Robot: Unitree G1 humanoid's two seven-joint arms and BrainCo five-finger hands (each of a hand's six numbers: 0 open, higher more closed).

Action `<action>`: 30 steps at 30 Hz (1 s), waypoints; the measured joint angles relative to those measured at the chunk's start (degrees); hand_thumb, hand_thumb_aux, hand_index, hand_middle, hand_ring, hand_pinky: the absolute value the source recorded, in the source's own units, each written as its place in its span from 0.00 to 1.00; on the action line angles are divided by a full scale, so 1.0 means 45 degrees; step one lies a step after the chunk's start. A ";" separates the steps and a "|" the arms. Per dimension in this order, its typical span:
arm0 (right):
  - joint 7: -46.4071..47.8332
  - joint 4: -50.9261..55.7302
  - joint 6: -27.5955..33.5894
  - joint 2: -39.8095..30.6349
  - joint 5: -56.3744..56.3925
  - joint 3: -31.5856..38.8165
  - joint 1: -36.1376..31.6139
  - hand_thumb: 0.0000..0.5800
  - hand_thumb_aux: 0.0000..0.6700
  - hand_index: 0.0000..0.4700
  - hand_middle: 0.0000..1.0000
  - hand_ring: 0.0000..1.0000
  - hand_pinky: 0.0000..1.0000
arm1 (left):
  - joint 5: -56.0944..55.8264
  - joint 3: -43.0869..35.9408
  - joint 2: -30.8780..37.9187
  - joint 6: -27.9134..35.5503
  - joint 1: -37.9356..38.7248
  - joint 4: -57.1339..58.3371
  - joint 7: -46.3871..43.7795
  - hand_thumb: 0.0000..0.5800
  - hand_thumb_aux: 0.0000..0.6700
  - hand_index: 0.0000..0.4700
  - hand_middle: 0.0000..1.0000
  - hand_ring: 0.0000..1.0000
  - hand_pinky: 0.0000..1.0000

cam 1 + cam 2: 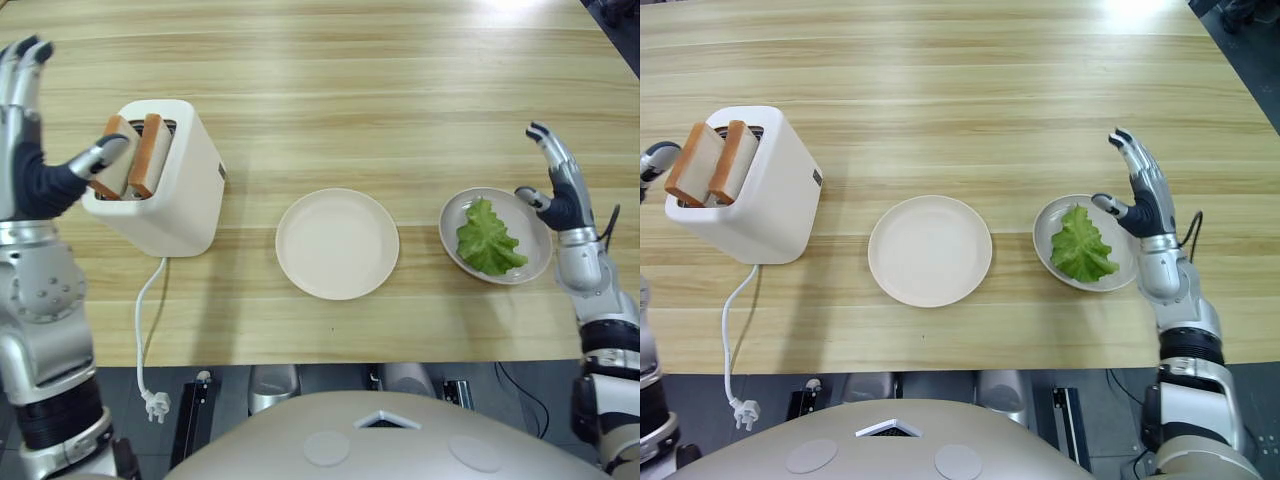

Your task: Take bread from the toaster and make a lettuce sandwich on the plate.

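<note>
Left hand [35, 175], fingers apart, beside the bread slices [135, 155] standing in the toaster [180, 205] near the surface's left edge: pinch the outer slice squarely, then lift straight up. Right hand [560, 195], fingers apart, hovers by the lettuce [487, 238].

The left robot hand [35, 160] is cut off by the picture's left edge, so its outer side is lost. Its thumb covers part of the left bread slice [120, 180]; whether it presses the crust cannot be told. The lower halves of both slices are hidden inside the toaster [175, 205]. The lettuce [488, 238] covers much of its dish [455, 215], and the right robot hand [558, 190] masks the dish's right rim.
</note>
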 measured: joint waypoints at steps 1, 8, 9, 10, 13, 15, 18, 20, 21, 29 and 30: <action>-0.0403 0.0293 0.0209 -0.0162 -0.0307 0.0174 0.0018 0.00 0.00 0.00 0.00 0.00 0.00 | 0.0056 0.0029 0.0157 0.0031 0.0021 0.0431 0.0057 0.00 0.00 0.00 0.00 0.00 0.00; -0.2318 0.2406 0.0579 -0.0331 -0.0588 0.1362 -0.0602 0.00 0.00 0.00 0.00 0.00 0.00 | 0.0317 -0.0774 0.0560 0.0094 0.0168 0.3933 0.0435 0.00 0.00 0.00 0.00 0.00 0.00; -0.2489 0.2511 0.0581 -0.0334 -0.0586 0.1530 -0.0732 0.00 0.00 0.00 0.00 0.00 0.00 | 0.0286 -0.0882 0.0567 0.0135 -0.0008 0.4349 0.0448 0.00 0.00 0.00 0.00 0.00 0.00; -0.2559 0.2594 0.0582 -0.0335 -0.0584 0.1647 -0.0842 0.00 0.00 0.00 0.00 0.00 0.00 | 0.0229 -0.0970 0.0594 0.0189 -0.0144 0.4679 0.0456 0.00 0.00 0.00 0.00 0.00 0.00; -0.2771 0.2853 0.0581 -0.0343 -0.0557 0.1961 -0.1078 0.00 0.00 0.00 0.00 0.00 0.00 | 0.0196 -0.1286 0.0622 0.0349 -0.0252 0.5413 0.0456 0.00 0.00 0.00 0.00 0.00 0.00; -0.2903 0.2953 0.0580 -0.0343 -0.0517 0.2214 -0.1148 0.00 0.00 0.00 0.00 0.00 0.00 | 0.0188 -0.1475 0.0624 0.0413 -0.0271 0.5623 0.0459 0.00 0.00 0.00 0.00 0.00 0.00; -0.3011 0.3055 0.0572 -0.0343 -0.0358 0.2349 -0.1212 0.00 0.00 0.00 0.00 0.00 0.00 | 0.0067 -0.1644 0.0630 0.0423 -0.0315 0.5614 0.0459 0.00 0.00 0.00 0.00 0.00 0.00; -0.3063 0.3075 0.0567 -0.0354 -0.0236 0.2451 -0.1211 0.00 0.00 0.00 0.00 0.00 0.00 | -0.0093 -0.1672 0.0636 0.0465 -0.0331 0.5618 0.0458 0.00 0.00 0.00 0.00 0.00 0.00; -0.3080 0.3077 0.0564 -0.0362 -0.0163 0.2542 -0.1210 0.00 0.00 0.00 0.00 0.00 0.00 | -0.0188 -0.1681 0.0636 0.0495 -0.0375 0.5644 0.0458 0.00 0.00 0.00 0.00 0.00 0.00; -0.3117 0.3176 0.0472 -0.0365 0.0002 0.2881 -0.1212 0.00 0.00 0.00 0.00 0.00 0.00 | -0.0585 -0.1682 0.0695 0.0557 -0.0500 0.5718 0.0493 1.00 1.00 0.98 0.00 0.00 0.00; -0.3124 0.3185 0.0454 -0.0363 0.0055 0.2929 -0.1215 0.00 0.00 0.00 0.00 0.00 0.00 | -0.0687 -0.1683 0.0695 0.0530 -0.0553 0.5672 0.0535 1.00 1.00 0.98 0.00 0.00 0.00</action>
